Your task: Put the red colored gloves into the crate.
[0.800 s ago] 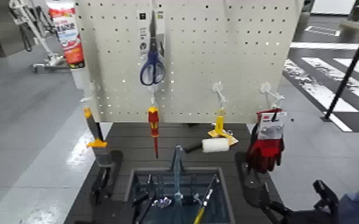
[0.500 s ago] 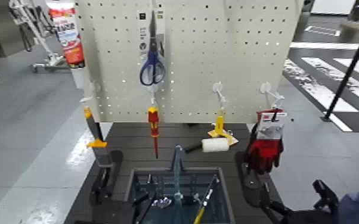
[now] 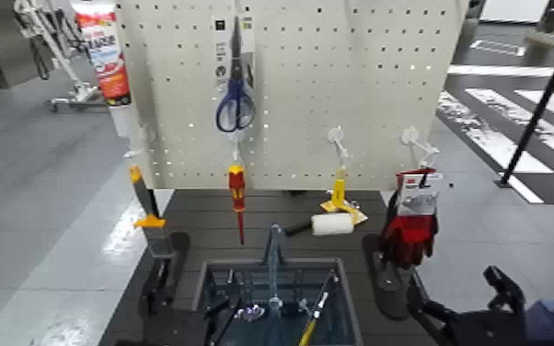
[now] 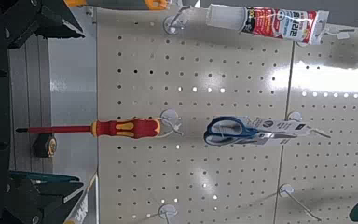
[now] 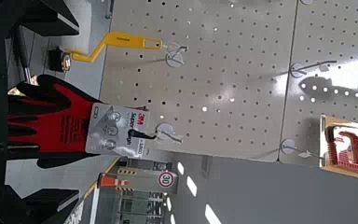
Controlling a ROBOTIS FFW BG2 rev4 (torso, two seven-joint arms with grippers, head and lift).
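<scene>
"Why hang things on my pegboard (image 3: 290, 92)?"

"So my right tool (image 3: 460, 308) can reach each 1. It's open, near the red gloves (image 3: 409, 235), which hang by their card from 1 hook (image 3: 419, 147)."

"Your left tool (image 3: 189, 313)?"

"Open by the crate (image 3: 354, 317), probably waiting."

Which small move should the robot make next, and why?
Probably ease the open right tool forward around the red gloves. They still hang by their card from a pegboard hook, with the tool short of them, and its spread jaws seem to face them. The crate waits below, towards the robot's left.
</scene>
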